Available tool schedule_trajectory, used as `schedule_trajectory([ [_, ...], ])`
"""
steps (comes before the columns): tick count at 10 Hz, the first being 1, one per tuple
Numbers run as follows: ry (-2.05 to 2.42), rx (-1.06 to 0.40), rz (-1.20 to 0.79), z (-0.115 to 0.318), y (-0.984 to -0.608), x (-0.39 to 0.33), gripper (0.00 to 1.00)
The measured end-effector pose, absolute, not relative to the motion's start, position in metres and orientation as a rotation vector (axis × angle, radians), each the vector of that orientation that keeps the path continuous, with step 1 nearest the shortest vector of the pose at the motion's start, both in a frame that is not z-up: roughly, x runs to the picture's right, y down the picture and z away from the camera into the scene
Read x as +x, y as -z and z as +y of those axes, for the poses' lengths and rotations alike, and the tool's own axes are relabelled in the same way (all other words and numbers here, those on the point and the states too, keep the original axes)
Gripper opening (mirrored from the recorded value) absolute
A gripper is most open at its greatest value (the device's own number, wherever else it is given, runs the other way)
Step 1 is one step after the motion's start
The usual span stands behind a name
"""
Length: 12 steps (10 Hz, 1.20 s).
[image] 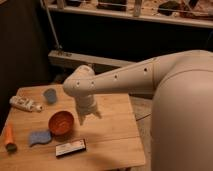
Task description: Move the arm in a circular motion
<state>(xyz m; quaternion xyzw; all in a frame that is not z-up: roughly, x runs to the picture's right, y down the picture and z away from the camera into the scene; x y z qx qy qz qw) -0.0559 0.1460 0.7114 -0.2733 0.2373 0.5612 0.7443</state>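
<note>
- The arm [120, 77] reaches over the bench [110, 135]. Its tool [87, 117] hangs just right of the red bowl [61, 122], prongs spread and empty.
- Likely mid-circle; the next move calls for a smooth curved sweep above the bowl.

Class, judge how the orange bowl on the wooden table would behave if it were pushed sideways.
The orange bowl looks rigid, so it would probably slide rather than deform. Its wide, low shape suggests it is unlikely to tip. The gripper hangs close beside it, above the wooden table.
</note>
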Motion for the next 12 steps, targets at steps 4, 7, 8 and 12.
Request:
schedule_trajectory([
  [4, -1.436, -0.521, 0.617, 0.114, -0.748, 0.022, 0.65],
  [7, -1.532, -0.445, 0.618, 0.059, -0.783, 0.046, 0.65],
  [8, -1.543, -0.428, 0.605, 0.040, -0.791, 0.043, 0.65],
  [12, -1.468, -0.404, 0.490, -0.018, -0.791, -0.025, 0.65],
])
